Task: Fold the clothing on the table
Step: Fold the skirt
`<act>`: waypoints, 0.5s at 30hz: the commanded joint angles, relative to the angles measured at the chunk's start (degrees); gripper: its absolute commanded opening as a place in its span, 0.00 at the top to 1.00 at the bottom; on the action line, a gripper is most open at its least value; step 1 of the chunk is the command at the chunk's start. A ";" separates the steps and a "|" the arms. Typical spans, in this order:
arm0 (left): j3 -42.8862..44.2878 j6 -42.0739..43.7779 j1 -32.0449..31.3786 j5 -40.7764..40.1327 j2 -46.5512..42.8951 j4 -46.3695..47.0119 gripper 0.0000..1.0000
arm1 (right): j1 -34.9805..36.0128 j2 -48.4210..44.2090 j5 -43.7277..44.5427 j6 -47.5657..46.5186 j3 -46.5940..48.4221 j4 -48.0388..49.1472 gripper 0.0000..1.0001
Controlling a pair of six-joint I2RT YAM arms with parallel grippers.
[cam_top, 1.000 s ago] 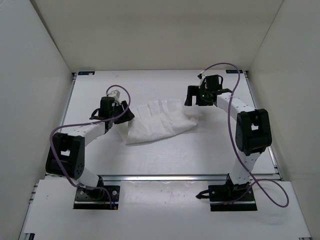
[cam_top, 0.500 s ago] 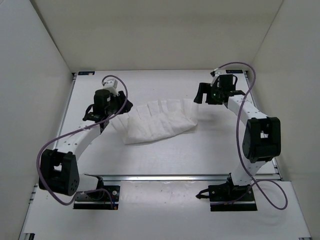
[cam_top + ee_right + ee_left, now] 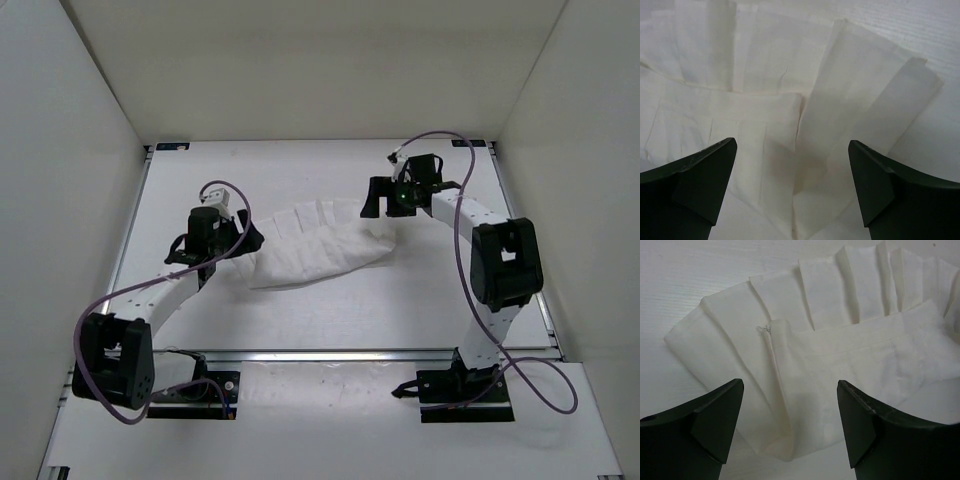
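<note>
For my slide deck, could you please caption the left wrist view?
Open left gripper poised over one end of the pleated white clothing, partly folded over itself on the table.

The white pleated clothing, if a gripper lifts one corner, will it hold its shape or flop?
Probably floppy: the clothing lies in thin, flat layers with soft folds. Likely light for its size, being so thin. Pushed, it would probably bunch, like its already rumpled right end.
</note>
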 commanded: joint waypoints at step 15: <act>-0.61 -4.90 0.26 4.92 8.45 9.73 0.11 | 3.66 11.94 -4.01 -0.60 10.03 -2.80 0.16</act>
